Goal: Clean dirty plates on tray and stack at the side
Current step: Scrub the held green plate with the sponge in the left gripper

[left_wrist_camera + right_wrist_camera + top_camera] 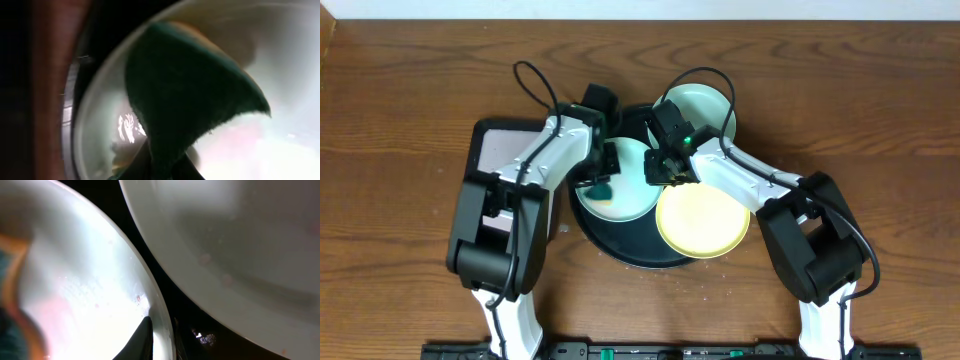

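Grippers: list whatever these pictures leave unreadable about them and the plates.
Left gripper: overhead, its wrist covers the fingers; left wrist view, the blurred dark green sponge fills the middle of the frame. Open or shut cannot be told.
Right gripper: too small overhead; right wrist view shows a dark fingertip on each side of the rim of the pale mint-blue round plastic plate, the rest cut off below.
Pale yellow round plastic plate: any dirt is too small overhead.
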